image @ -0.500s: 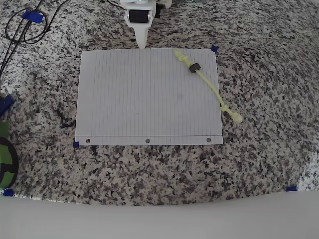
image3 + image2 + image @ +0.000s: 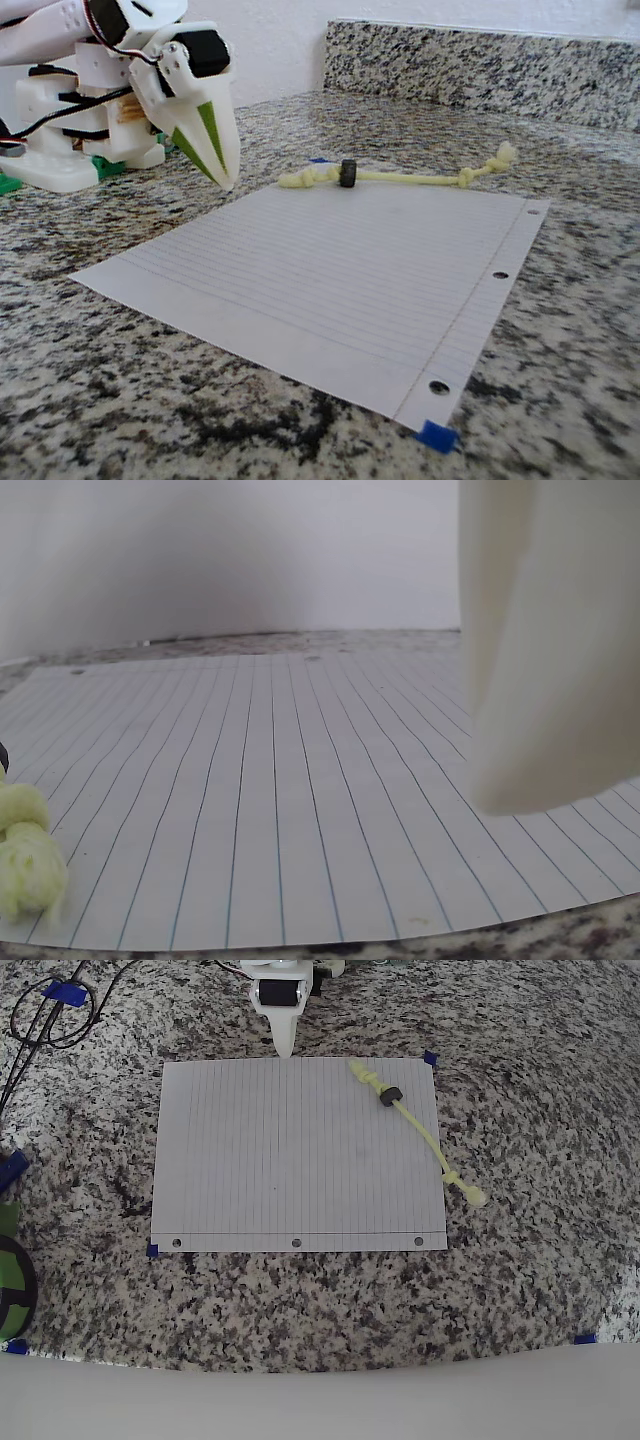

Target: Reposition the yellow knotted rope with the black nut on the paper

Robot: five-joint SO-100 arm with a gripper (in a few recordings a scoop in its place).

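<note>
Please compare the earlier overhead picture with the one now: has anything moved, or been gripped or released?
Nothing has visibly changed. The claw hangs shut at the paper's far edge, holding nothing. The rope lies across the paper's corner with the nut on it, as before.

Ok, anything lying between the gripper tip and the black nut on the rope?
No. In the overhead view the stretch from the gripper to the black nut is bare lined paper, plus the knotted end of the yellow knotted rope.
</note>
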